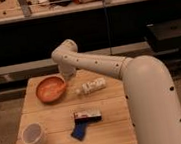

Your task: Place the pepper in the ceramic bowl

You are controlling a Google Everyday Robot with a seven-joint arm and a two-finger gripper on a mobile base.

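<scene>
White and smooth, the robot arm [149,96] takes up the whole right side in front of me. It rises from the lower corner, then bends at an elbow and reaches down to the far left part of the desk [48,114]. The desk is of pale wood, made of planks, and stands on a grey floor.

On its far left part lies the ceramic bowl [49,89], wide and shallow, orange inside with a darker rim. At the near left corner, well apart from the bowl, a white cup [33,134] stands upright. A white bottle [92,86] lies on its side to the right of the bowl, close under the arm. Nearer to me, in the middle of the desk, is a dark packet [87,116] with some red on it, and just beside it a small blue thing [79,131] (what it is, I cannot say).

The tool [68,73] hangs at the right rim of the bowl, pointing down. Whether it is open or closed I cannot tell. The pepper I cannot make out, not in the bowl and not at the tool.
</scene>
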